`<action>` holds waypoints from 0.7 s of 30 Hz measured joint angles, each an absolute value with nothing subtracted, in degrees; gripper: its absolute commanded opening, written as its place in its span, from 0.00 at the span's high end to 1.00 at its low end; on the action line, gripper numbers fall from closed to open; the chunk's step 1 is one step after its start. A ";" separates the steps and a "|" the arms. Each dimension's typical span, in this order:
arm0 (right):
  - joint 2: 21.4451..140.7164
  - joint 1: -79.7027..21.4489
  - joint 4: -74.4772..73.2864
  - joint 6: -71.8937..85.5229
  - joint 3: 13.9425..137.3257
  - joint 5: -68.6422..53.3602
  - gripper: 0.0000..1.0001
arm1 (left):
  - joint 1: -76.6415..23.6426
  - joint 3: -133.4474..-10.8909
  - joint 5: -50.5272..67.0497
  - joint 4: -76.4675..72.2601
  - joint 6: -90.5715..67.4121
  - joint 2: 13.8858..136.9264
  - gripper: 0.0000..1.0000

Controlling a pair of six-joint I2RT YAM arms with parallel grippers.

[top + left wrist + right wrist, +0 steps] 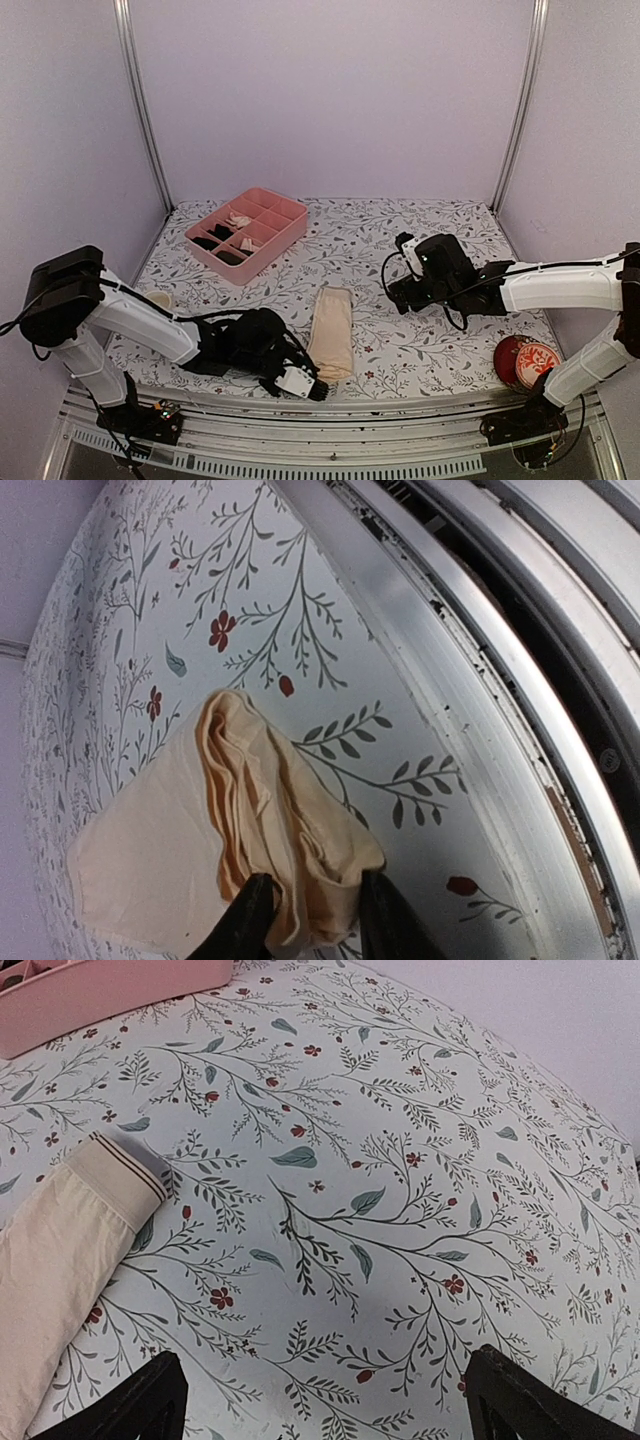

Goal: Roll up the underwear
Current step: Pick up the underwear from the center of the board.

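Left gripper (315,915) clamps the bunched near end of the peach underwear (332,325), a long strip at the desk (420,350) front edge, centre. Right gripper (398,292) hovers wide open, well apart on the underwear's right.

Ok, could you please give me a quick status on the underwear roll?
Left gripper pinching near end of peach underwear. Right gripper open, hovering right of it. Pink tray at the back, nothing on the garment.

left hand (318,389) low, fingers (250,920) pinched in | right hand (330,1400) raised, fingers wide apart
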State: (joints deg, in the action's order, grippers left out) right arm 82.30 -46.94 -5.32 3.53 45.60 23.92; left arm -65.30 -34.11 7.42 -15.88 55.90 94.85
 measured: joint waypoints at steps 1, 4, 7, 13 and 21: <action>82.30 -46.94 -5.26 3.49 45.60 23.97 0.01 | -65.30 -33.89 7.40 -16.03 55.88 94.78 0.76; 82.30 -47.11 -5.04 3.27 45.60 24.23 0.01 | -65.36 -33.36 7.42 -16.03 55.90 94.74 0.85; 82.32 -47.46 -4.97 2.87 45.60 24.64 0.01 | -65.36 -33.21 7.49 -15.75 55.68 94.74 0.97; 82.35 -50.33 -1.69 -0.54 44.69 25.28 0.01 | -65.23 -33.32 8.67 -13.76 54.61 94.08 1.00; 82.24 -60.36 7.90 -12.14 38.76 24.60 0.01 | -61.93 -36.14 15.62 -6.31 52.25 93.12 1.00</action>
